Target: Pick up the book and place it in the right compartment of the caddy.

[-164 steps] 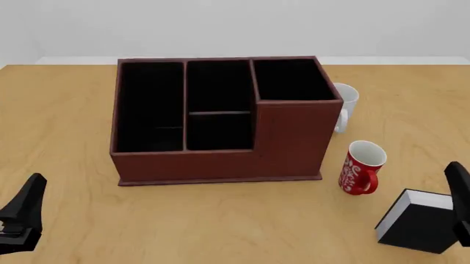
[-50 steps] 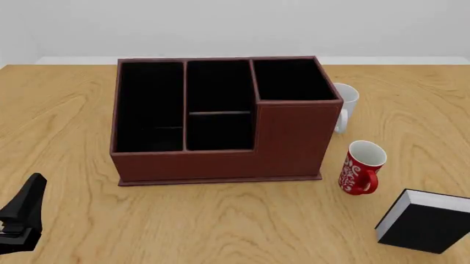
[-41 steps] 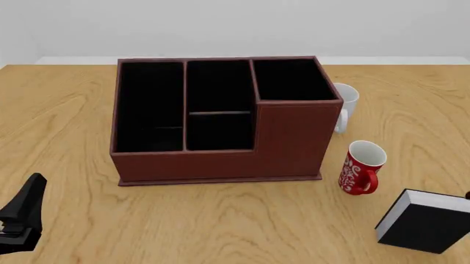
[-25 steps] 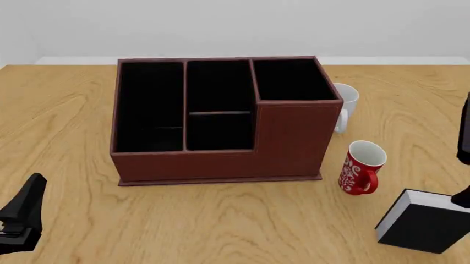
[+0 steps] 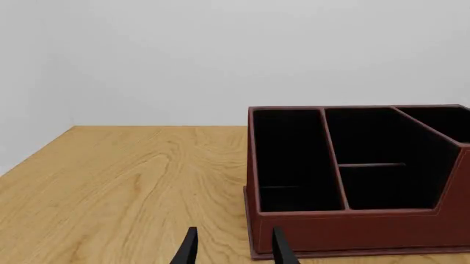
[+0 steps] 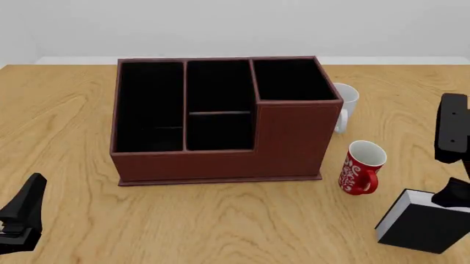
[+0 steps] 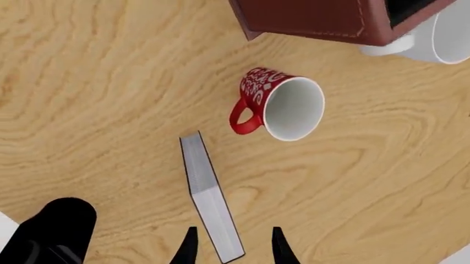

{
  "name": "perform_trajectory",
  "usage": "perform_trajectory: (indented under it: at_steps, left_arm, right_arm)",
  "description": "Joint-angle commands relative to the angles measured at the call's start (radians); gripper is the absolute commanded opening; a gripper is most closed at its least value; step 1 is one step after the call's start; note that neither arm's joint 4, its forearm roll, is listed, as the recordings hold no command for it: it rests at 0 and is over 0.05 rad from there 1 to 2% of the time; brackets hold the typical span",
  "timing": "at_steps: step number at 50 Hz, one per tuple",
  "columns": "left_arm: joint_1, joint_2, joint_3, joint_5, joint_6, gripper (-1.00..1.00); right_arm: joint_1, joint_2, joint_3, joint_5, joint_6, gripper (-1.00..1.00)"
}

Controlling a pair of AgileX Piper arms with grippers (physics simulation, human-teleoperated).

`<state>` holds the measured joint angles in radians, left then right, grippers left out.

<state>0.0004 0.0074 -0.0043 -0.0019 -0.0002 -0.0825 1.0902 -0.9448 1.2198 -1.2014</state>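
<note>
Reddish-brown and black-lined, the caddy (image 6: pixel 220 121) is sitting at the centre of the front view on the wooden table (image 6: pixel 66 110), its taller right compartment (image 6: pixel 292 80) standing empty. Lower right, the black book (image 6: pixel 424 221) is standing upright, white page edges facing up. Only the right wrist view is showing the pages (image 7: pixel 211 203) from above, with the right gripper (image 7: pixel 230 246) hanging spread open astride them. A red mug (image 6: pixel 360 168) is standing near the book; the white mug (image 6: pixel 344 105) is half hidden behind the caddy. The left gripper (image 5: pixel 231 247), fingers apart, is waiting lower left.

White mug (image 6: pixel 345 107) partly behind caddy (image 6: pixel 220 159); book (image 6: pixel 426 225) cut by frame edge.
</note>
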Motion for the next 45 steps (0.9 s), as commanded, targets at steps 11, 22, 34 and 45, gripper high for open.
perform_trajectory:
  at_steps: [11, 22, 34, 45]
  left_arm:
    - [0.0, 0.0, 0.0, 0.0, 0.0, 1.0]
    - [0.0, 0.0, 0.0, 0.0, 0.0, 1.0]
    - [0.0, 0.0, 0.0, 0.0, 0.0, 1.0]
    - [0.0, 0.0, 0.0, 0.0, 0.0, 1.0]
  right_arm:
    - [0.173, 0.042, -0.007, 0.0, 0.163, 1.0]
    - [0.208, 0.063, 0.007, 0.0, 0.196, 1.0]
    - [0.208, 0.054, 0.057, -0.002, 0.223, 1.0]
    - [0.135, 0.068, 0.072, -0.002, 0.168, 1.0]
